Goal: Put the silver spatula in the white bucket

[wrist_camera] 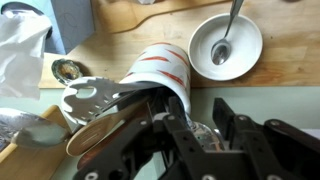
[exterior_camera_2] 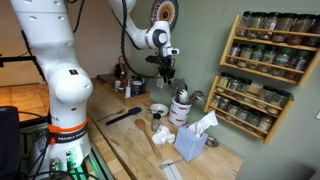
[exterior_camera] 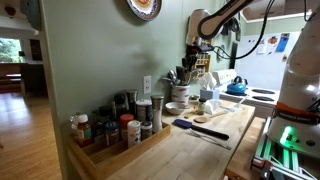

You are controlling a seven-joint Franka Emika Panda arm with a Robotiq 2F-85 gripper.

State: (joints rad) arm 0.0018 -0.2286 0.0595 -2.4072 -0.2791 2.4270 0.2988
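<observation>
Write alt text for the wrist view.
The gripper hangs close over a white, orange-striped bucket crammed with utensils, among them a white one. Beyond, on the wooden counter, a white bowl holds a spoon.

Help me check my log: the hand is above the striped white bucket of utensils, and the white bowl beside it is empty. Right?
Not quite. The white bowl is not empty: a spoon lies in it, as the wrist view shows. The hand is indeed above the striped white bucket of utensils.
</observation>
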